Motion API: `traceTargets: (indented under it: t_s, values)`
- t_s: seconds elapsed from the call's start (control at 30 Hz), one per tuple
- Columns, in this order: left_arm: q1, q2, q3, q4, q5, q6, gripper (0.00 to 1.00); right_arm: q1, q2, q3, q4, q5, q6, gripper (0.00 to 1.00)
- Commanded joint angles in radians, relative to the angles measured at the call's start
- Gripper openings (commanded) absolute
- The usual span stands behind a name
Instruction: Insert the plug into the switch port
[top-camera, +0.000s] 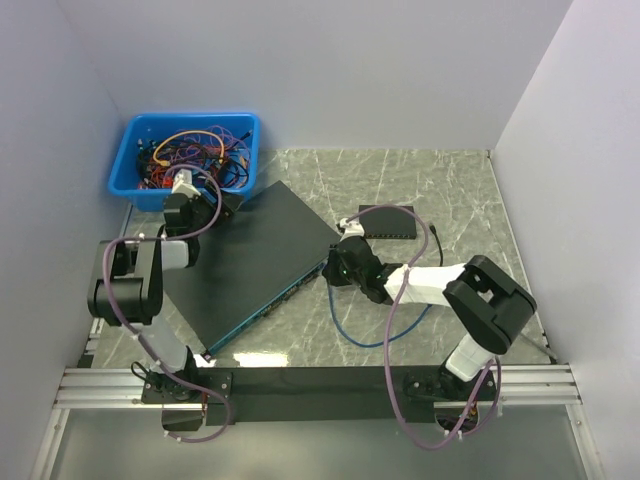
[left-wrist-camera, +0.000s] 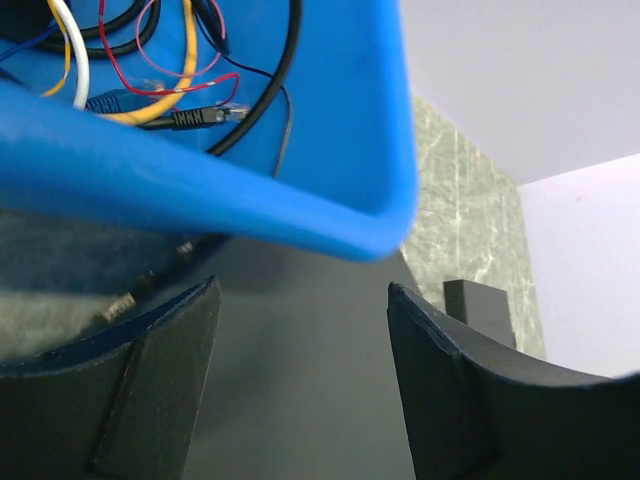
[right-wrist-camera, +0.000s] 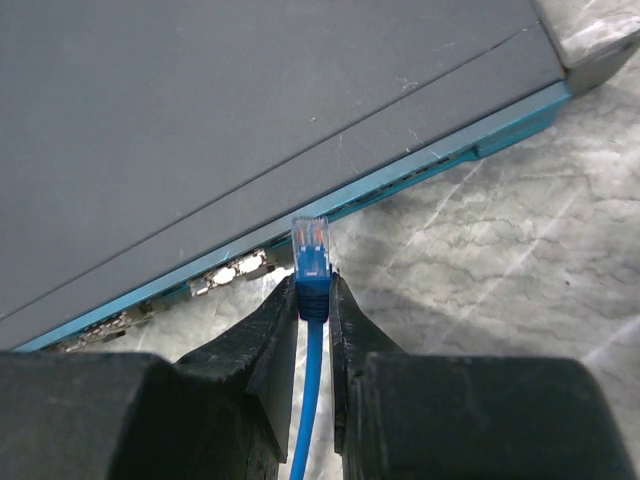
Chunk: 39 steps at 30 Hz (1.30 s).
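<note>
While clenching the plug (right-wrist-camera: 311, 252) in the right gripper (right-wrist-camera: 312, 295) jaws, aims its long axis toward the switch (right-wrist-camera: 250, 100) port row (right-wrist-camera: 228, 271), tip just short of it; shows left gripper (left-wrist-camera: 302, 340) jaws released at the switch's far corner.

Quick count: one big flat dark-grey network switch with a teal front (top-camera: 255, 262), one small black box switch (top-camera: 388, 221), one thin blue patch cable (right-wrist-camera: 308, 400) with one clear plastic plug (right-wrist-camera: 311, 240), one blue plastic bin (top-camera: 120, 165) of tangled wires (top-camera: 195, 150) (way too many to count).
</note>
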Motion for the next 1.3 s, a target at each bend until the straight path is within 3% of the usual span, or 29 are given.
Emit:
traceTargets:
  t_s: [0.0,0.9,1.27]
  values:
    - [0.002,0.047,0.066,0.082,0.055,0.052,0.72,-0.005,0.044,0.041,0.044,0.005,-0.011,0.0]
    - [0.005,0.161,0.138,0.096,0.062,0.075,0.69,-0.003,-0.086,-0.073,-0.037,-0.087,0.049,0.0]
    - [0.005,0.166,0.139,0.087,0.076,0.09,0.68,-0.031,0.022,0.096,-0.135,-0.097,-0.031,0.0]
